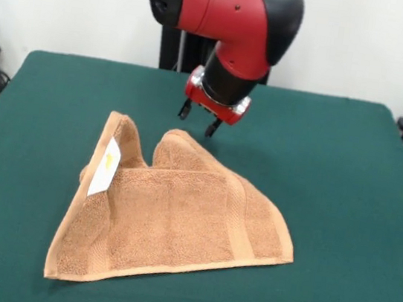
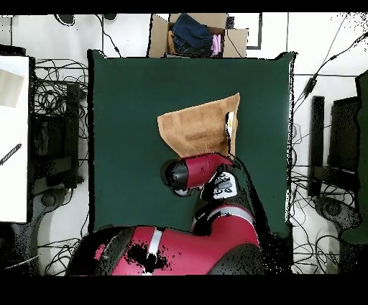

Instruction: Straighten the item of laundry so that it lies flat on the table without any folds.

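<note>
Green felt is covering the desk [image 1: 335, 162], where the towel [image 1: 176, 223] is lying near its middle, folded over itself. Hanging just behind the raised fold, the claw [image 1: 199, 118] is spread and gripping nothing. Pinching both layers there is probably risking dragging the fold along rather than opening it.

A plain white wall [image 1: 366, 46] runs behind the scene in the front view, evenly lit. From above, the floor [image 2: 305, 50] around the furniture is pale and strewn with black cables [image 2: 54, 97], thickest along one side. A cardboard box [image 2: 198, 32] holding dark and pink cloth sits on the floor just beyond one edge. A white desk surface [image 2: 14, 137] fills one side of the overhead view, with dark equipment [image 2: 341, 140] standing on the opposite side among more cables.
</note>
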{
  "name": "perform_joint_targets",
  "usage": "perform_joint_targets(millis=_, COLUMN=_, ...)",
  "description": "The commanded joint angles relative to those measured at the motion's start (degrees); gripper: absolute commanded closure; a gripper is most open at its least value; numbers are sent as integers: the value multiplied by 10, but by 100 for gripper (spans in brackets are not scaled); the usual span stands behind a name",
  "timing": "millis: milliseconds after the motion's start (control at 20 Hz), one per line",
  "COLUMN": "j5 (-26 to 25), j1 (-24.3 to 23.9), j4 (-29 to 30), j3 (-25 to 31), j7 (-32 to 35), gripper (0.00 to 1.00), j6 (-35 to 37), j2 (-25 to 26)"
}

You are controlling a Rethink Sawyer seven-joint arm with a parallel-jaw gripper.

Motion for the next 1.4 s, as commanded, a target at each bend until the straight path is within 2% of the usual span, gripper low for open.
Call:
perform_joint_targets(millis=50, j5=-46, j1=29, j4=17, j3=-20, j7=57, gripper=0, j6=-88, j2=8)
perform_joint_targets(millis=450, j5=-68, j1=51, j4=9, j3=-67, j7=55, gripper=0, j6=-110, j2=-2)
perform_joint_targets(millis=850, j5=-94, j1=59, j4=-17, j3=-95, j7=36, gripper=0, j6=-124, j2=11)
perform_joint_targets(millis=1150, j5=-126, j1=93, j4=-43, j3=-134, j7=61, gripper=0, j6=-149, j2=33)
perform_joint_targets(millis=1400, j5=-124, j1=92, j4=-49, j3=-136, j7=54, gripper=0, j6=-150, j2=39)
